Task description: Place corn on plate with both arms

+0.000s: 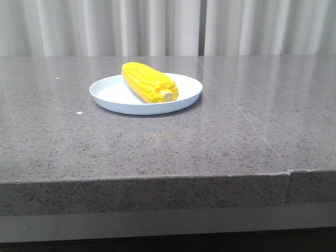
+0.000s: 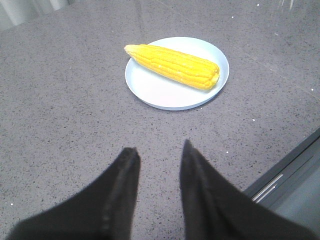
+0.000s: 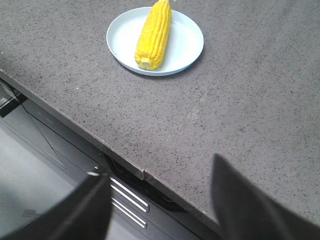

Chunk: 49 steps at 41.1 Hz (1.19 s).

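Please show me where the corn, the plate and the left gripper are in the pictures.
corn (image 1: 149, 82): front view, middle of the cob.
plate (image 1: 107, 93): front view, bare left part near the rim.
left gripper (image 2: 159, 152): left wrist view, midway between the fingertips.

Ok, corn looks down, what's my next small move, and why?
Probably none beyond parking both arms. The corn lies fully on the plate, and the left tool and right tool are open, empty and well clear.

Soft, even light falls from above, bright enough throughout. The counter carries a pale sheen toward its far edge, mirroring the curtain. Under the plate lies a thin, faint shadow. The front view is slightly hazy; the dark fingers close to each wrist camera look blurred.
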{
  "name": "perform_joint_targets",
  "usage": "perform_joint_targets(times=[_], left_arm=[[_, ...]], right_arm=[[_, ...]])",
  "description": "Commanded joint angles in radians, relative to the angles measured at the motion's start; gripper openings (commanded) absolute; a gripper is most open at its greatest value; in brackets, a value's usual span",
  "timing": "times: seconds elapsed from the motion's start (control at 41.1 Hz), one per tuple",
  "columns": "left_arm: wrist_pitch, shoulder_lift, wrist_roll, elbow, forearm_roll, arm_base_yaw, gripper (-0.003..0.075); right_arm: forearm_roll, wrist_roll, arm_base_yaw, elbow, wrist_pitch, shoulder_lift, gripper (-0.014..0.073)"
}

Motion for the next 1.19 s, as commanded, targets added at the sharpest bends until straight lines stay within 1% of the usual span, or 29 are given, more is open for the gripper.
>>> perform_joint_targets(times=[0.0, 0.073, 0.097, 0.17, 0.219, 0.243, 0.267, 0.875, 0.948, 1.021, 1.167], left_arm=[[-0.067, 0.005, -0.013, -0.023, -0.004, -0.007, 0.0048], [-0.067, 0.005, -0.013, -0.023, -0.004, -0.007, -0.0012], [-0.067, 0.005, -0.013, -0.023, -0.004, -0.007, -0.0020], [-0.067, 0.005, -0.013, -0.023, -0.004, -0.007, -0.0020], [-0.067, 0.005, -0.013, -0.023, -0.004, -0.007, -0.0020], [-0.067, 0.005, -0.013, -0.023, -0.004, -0.007, -0.0020], [-0.067, 0.005, -0.013, -0.023, -0.004, -0.007, -0.0020], [-0.067, 0.005, -0.013, -0.023, -0.004, -0.007, -0.0020], [-0.084, -0.010, -0.013, -0.005, 0.000, -0.003, -0.0020], [-0.118, -0.036, -0.013, 0.031, -0.021, 0.043, -0.0020], [-0.241, -0.151, -0.013, 0.158, -0.025, 0.202, -0.0020]], right_arm=[[-0.012, -0.002, 0.000, -0.021, -0.069, 0.002, 0.0211], [-0.012, -0.002, 0.000, -0.021, -0.069, 0.002, 0.0085], [-0.012, -0.002, 0.000, -0.021, -0.069, 0.002, 0.0039], [-0.012, -0.002, 0.000, -0.021, -0.069, 0.002, -0.0066], [-0.012, -0.002, 0.000, -0.021, -0.069, 0.002, -0.0116], [-0.012, -0.002, 0.000, -0.021, -0.069, 0.002, -0.0125], [-0.012, -0.002, 0.000, -0.021, -0.069, 0.002, -0.0116], [-0.012, -0.002, 0.000, -0.021, -0.070, 0.002, -0.0120], [-0.012, -0.002, 0.000, -0.021, -0.070, 0.002, -0.0120], [-0.012, -0.002, 0.000, -0.021, -0.072, 0.002, -0.0120], [-0.012, -0.002, 0.000, -0.021, -0.072, 0.002, -0.0120]])
